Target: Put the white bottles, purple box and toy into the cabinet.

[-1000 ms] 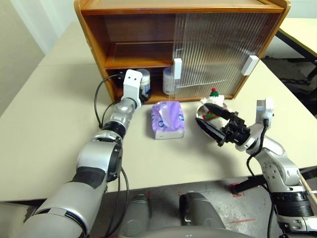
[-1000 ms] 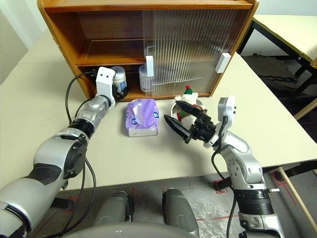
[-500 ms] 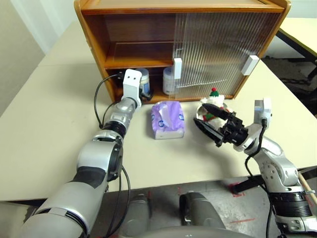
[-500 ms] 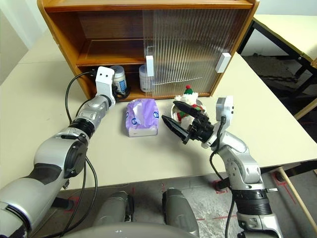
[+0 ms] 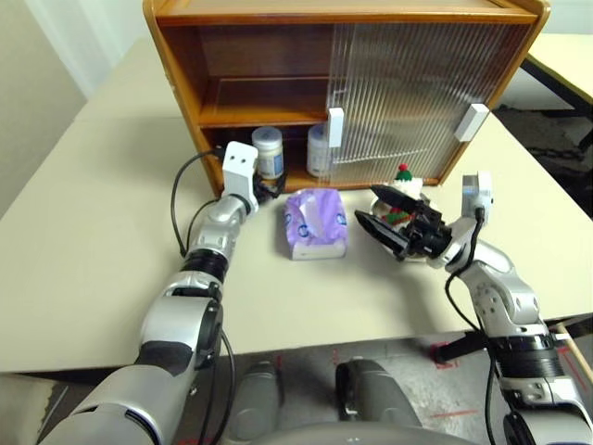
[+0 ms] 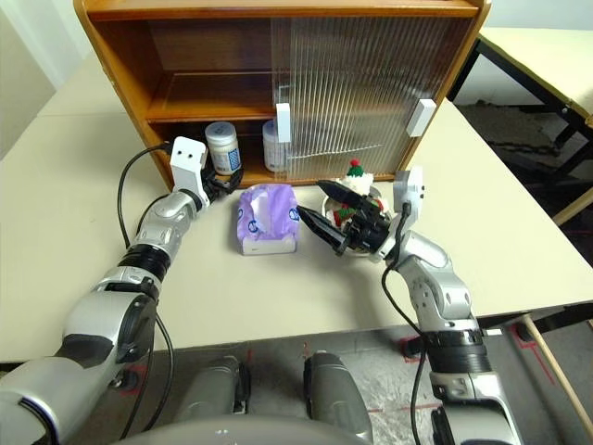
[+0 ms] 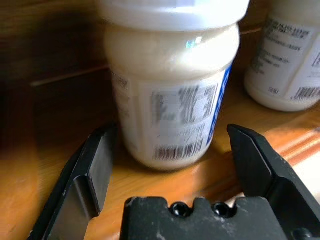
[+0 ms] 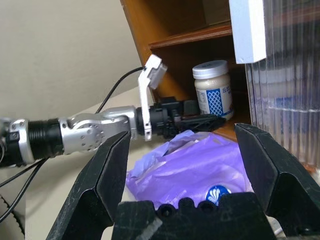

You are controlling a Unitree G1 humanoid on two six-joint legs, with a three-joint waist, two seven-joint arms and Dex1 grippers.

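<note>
White bottles (image 5: pixel 267 151) both stand inside the cabinet (image 5: pixel 243 97) (bottom shelf), so the left gripper (image 5: pixel 269 191) at its sill is spread, empty. Before the cabinet, purple box (image 5: pixel 315 222) and toy (image 5: pixel 400 190) wait; right gripper (image 5: pixel 389 222) gapes beside the toy.

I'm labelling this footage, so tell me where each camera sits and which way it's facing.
Head views: look down over both arms at the brown wooden cabinet.
Left wrist view: between the open left gripper fingers, faces a white plastic jar on the cabinet shelf.
Right wrist view: past the open right gripper, faces the lilac tissue pack, the same jar and the left gripper.
</note>
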